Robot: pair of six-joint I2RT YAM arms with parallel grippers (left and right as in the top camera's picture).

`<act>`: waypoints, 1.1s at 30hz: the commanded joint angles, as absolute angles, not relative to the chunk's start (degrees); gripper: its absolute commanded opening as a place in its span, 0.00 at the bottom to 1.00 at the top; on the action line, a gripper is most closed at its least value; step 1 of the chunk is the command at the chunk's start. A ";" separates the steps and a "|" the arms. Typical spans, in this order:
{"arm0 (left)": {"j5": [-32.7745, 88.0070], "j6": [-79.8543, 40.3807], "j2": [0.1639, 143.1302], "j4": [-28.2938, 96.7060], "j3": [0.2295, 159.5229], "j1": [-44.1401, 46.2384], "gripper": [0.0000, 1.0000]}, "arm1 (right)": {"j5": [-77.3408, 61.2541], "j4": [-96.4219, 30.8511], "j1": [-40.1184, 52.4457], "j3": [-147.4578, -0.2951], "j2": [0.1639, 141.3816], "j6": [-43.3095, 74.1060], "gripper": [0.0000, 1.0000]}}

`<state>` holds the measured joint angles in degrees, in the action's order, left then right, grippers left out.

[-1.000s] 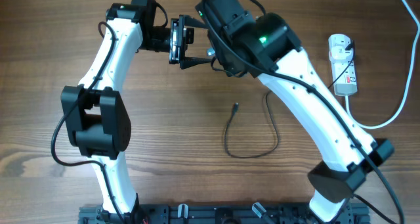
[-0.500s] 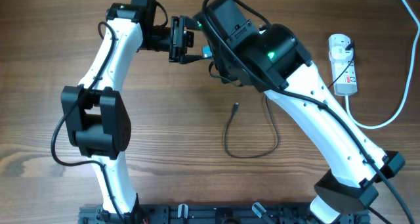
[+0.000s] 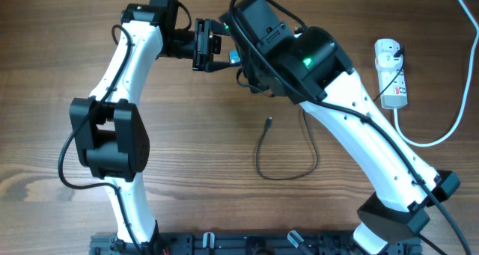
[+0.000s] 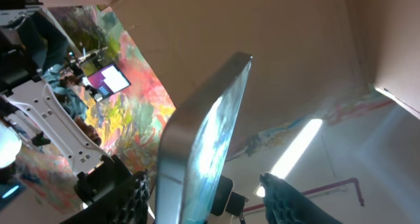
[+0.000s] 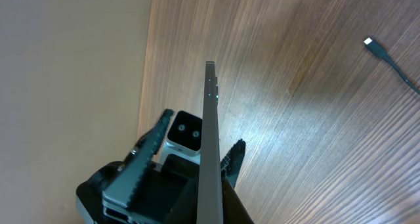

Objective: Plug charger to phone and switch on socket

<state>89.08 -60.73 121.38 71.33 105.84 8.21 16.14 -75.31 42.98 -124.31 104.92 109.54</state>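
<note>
Top-down overhead; wrist views near phone (image 5: pixel 209 132)

Arms: two, a left arm (image 3: pixel 131 60) and a right arm (image 3: pixel 359 128).
Pincers: two, the left pincer (image 3: pixel 221 44) and the right pincer (image 5: pixel 216 214).
Phones: one phone (image 5: pixel 209 119).
Chargers: one charger (image 3: pixel 288 178), with one plug tip (image 3: pixel 268 122) showing.
Sockets: one socket (image 3: pixel 391 75), with one black plug (image 3: pixel 394 54) in it.
White cables: one white cable (image 3: pixel 449 131) I can follow; whether the strand at the far corner is the same one, I can't tell.
Counters: one wooden counter (image 3: pixel 194 173).
Green lights: one green light (image 3: pixel 304 61).
</note>
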 commanded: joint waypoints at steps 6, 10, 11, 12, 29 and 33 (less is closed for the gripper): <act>90.35 -60.93 119.35 71.31 106.87 7.99 0.50 | 16.71 -75.05 43.11 -124.79 106.00 118.69 0.04; 90.35 -60.93 119.35 71.31 106.87 7.99 0.51 | 16.73 -75.92 43.11 -124.79 106.54 118.69 0.04; 90.35 -60.90 119.35 71.31 106.87 7.99 0.51 | 16.71 -75.90 43.11 -124.79 106.87 118.67 0.04; 90.35 -60.90 119.37 71.31 106.87 7.99 0.53 | 16.69 -75.92 43.11 -124.79 107.22 118.69 0.04; 90.35 -60.93 119.35 71.31 106.87 7.99 0.23 | 15.90 -74.15 43.11 -124.79 107.61 118.65 0.04; 90.35 -60.93 119.37 71.33 106.87 7.99 0.18 | 14.26 -74.13 43.13 -124.79 107.61 118.61 0.07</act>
